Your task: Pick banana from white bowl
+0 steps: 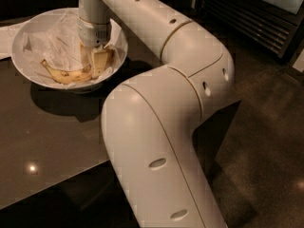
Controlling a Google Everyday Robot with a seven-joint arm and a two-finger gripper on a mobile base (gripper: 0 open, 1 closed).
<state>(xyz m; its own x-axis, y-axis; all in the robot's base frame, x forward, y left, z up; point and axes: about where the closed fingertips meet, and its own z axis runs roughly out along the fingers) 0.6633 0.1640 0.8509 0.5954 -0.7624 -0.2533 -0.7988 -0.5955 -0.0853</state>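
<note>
One banana [66, 75] lies in the white bowl [14, 51] you are working over, curved along the near side of the bottom with its dark stem tip pointing left and its other end toward the right. It rests on the crinkled white paper [54, 42] that lines the bowl.

Your gripper [94, 69] is down inside the bowl, pointing straight down from the wrist, and its tip sits at the right end of the banana, touching it or just beside it. From this angle you cannot tell whether the grip is spread or closed on the fruit, because the tan parts under the wrist blend with the banana's skin.

The bowl stands near the far left corner of the dark, glossy counter [47, 137], which shows the bowl's shadow in front of it. A flat white sheet [4, 39] lies on the counter just behind the bowl at the left edge. The arm [161, 141] fills the middle and lower part of your view, rising from the bottom, bending at a large elbow on the right, and reaching back left to the bowl. To the right of the counter you see dark speckled floor [266, 151].
</note>
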